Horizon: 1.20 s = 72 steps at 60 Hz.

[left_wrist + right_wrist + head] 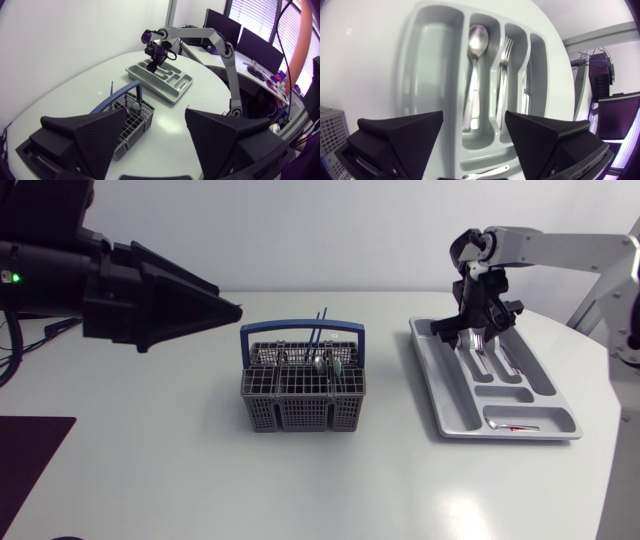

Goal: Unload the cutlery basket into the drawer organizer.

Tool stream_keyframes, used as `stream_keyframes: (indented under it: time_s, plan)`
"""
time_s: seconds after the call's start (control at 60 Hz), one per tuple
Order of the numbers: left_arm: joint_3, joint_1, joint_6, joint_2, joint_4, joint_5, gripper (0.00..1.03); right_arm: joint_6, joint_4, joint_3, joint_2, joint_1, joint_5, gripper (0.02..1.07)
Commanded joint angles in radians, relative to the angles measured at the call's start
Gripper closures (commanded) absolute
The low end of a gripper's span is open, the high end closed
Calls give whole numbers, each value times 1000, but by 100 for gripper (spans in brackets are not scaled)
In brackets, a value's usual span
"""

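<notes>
While the right gripper (478,330) hangs over the far end of the grey drawer organizer (440,375), its two fingers stand wide apart with nothing between them. Seen from the right wrist, a spoon (472,75) lies lengthwise in one narrow compartment directly under it, and a fork (502,75) lies in the next compartment beside it. A small red-marked utensil (515,427) lies in the crosswise compartment at the organizer's near end.

The grey cutlery basket (300,395) with its blue handle (302,330) upright stands on the white table (150,460), well apart from the organizer. Two thin blue sticks (318,330) and a green-handled piece (338,365) stand in its back compartments.

The left gripper (235,308) is raised beside the basket, pointing toward it; the left wrist view shows its fingers spread and empty.
</notes>
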Motion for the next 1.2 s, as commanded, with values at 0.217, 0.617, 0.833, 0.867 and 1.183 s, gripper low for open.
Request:
stream_keyframes:
  time_s: [0.217, 0.617, 0.833, 0.867, 1.183]
  plan:
    - [4, 7, 18, -2, -2, 6, 23, -121, 287, -429, -472, 109, -161, 6]
    - [-129, -105, 119, 34, 133, -34, 23, -207, 473, -808, -837, 305, -383, 7]
    - [-155, -191, 154, 151, 225, -113, 23, -148, 554, -934, -900, 426, -375, 7]
    - [-146, -211, 154, 176, 225, -116, 23, -136, 554, -941, -905, 430, -377, 7]
    - [-137, -261, 151, 239, 286, -192, 23, -32, 557, -937, -893, 537, -385, 33]
